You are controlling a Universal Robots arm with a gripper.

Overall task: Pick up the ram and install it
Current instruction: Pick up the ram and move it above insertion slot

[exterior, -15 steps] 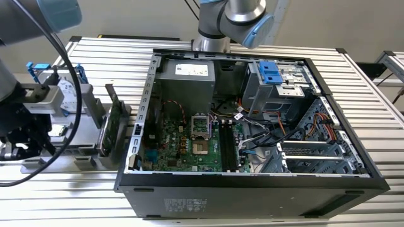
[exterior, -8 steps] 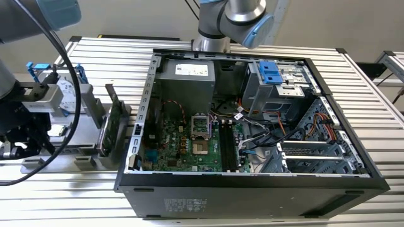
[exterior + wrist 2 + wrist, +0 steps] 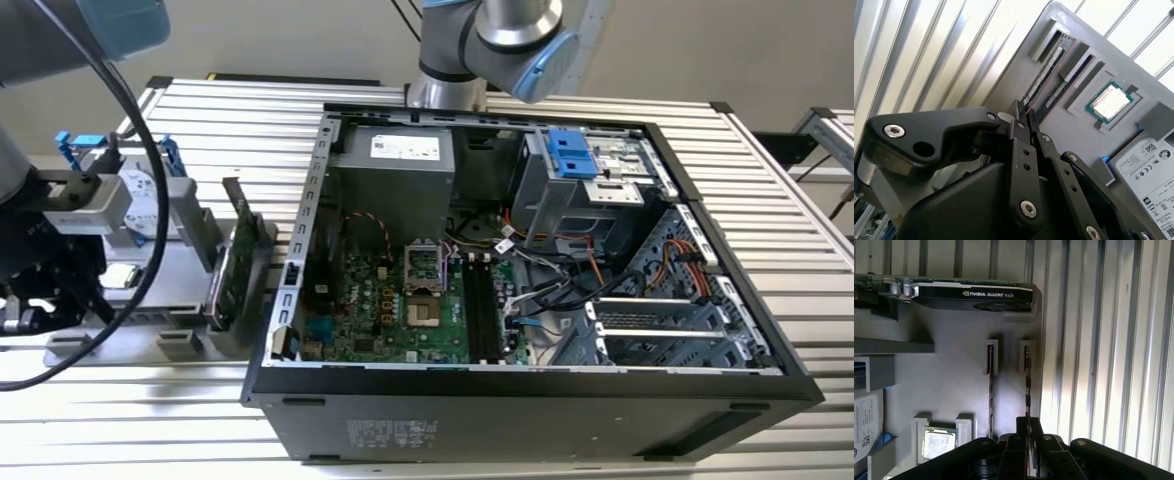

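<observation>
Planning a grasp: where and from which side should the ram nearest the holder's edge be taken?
Pinch the ram across its flat faces at mid-length, from above: it stands on edge, its end seated in the gray holder, top edge free.

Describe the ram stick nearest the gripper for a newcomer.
On the grey tray beside the case, the ram stands on edge near the CPU. Unlike the twin stick beside it, it runs along the tray's outer edge, right at the gripper.
</observation>
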